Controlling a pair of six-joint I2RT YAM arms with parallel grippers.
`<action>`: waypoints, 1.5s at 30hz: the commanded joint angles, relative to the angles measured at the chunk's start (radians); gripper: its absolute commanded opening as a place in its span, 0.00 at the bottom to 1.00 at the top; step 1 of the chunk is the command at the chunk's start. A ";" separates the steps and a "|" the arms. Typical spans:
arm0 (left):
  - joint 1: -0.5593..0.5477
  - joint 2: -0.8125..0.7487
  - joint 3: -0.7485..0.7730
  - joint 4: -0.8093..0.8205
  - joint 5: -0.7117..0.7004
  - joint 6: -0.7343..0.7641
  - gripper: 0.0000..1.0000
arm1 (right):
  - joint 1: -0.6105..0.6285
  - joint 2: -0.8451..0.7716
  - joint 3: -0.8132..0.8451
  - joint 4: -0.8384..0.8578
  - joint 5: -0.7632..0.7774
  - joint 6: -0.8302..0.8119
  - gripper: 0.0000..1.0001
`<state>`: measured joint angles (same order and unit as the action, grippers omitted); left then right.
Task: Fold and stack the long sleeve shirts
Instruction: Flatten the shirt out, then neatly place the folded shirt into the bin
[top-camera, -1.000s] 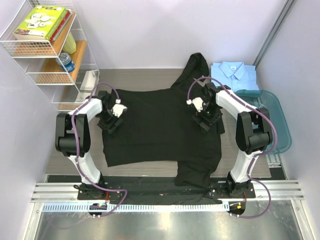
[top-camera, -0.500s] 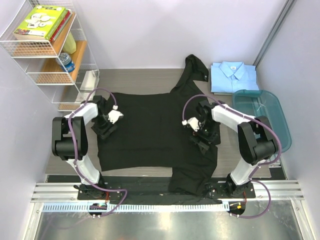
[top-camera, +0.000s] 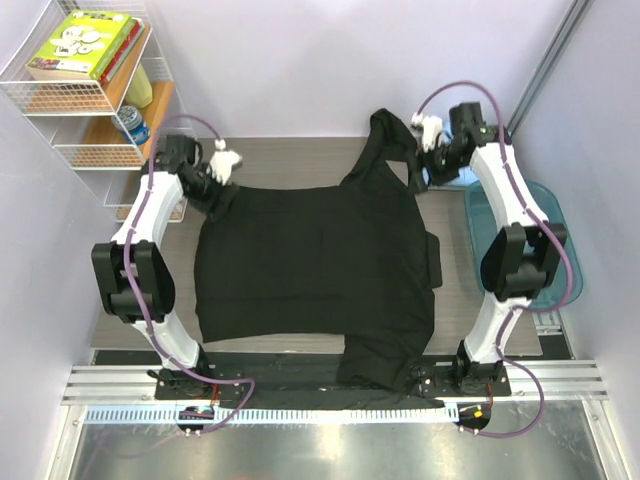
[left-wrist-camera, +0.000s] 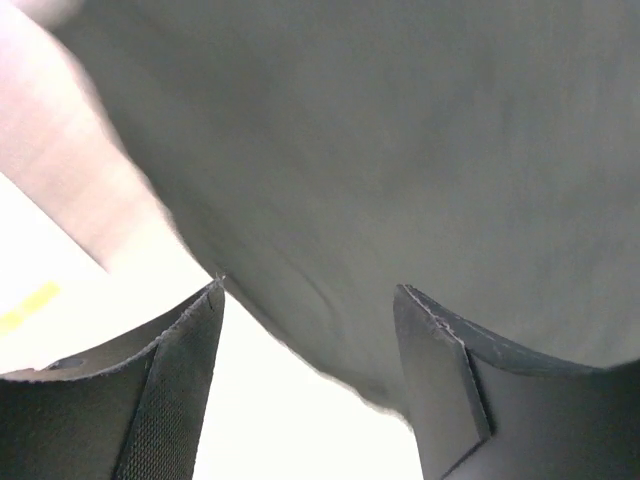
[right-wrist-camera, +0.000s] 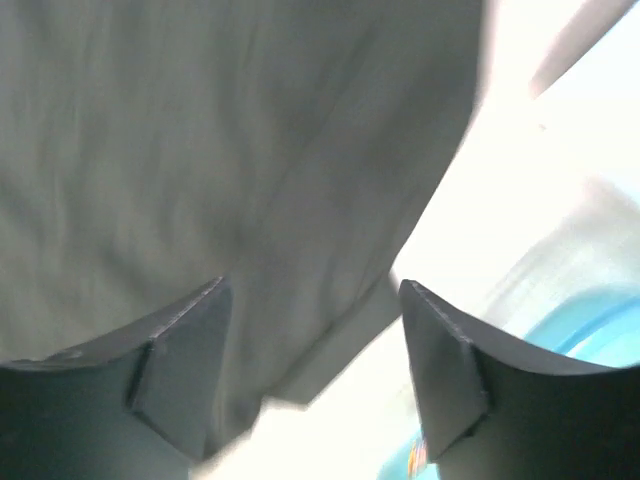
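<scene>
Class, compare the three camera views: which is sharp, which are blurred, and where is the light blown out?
Top view: sharp and evenly lit, though the black shirt shows little fold detail. Left wrist view: the shirt looks soft and greyish, the lower left washed out. Right wrist view: cloth smeared by blur, the right side blown out.

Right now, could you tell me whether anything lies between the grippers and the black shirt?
Nothing visible does. The left gripper and right gripper are open at the far edge of the black shirt, with only its cloth ahead of them.
</scene>
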<state>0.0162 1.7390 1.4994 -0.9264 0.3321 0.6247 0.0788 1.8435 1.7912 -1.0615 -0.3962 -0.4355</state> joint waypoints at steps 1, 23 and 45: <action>0.007 0.079 0.103 0.210 0.067 -0.224 0.71 | 0.006 0.152 0.151 0.250 -0.007 0.282 0.67; 0.007 0.521 0.490 0.344 -0.090 -0.341 0.68 | 0.078 0.651 0.468 0.701 0.267 0.350 0.58; 0.067 0.685 0.673 0.307 0.083 -0.293 0.60 | 0.047 0.701 0.450 0.703 0.148 0.393 0.01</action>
<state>0.0433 2.4218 2.1105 -0.6220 0.2939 0.3214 0.1349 2.5706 2.2311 -0.3954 -0.2241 -0.0360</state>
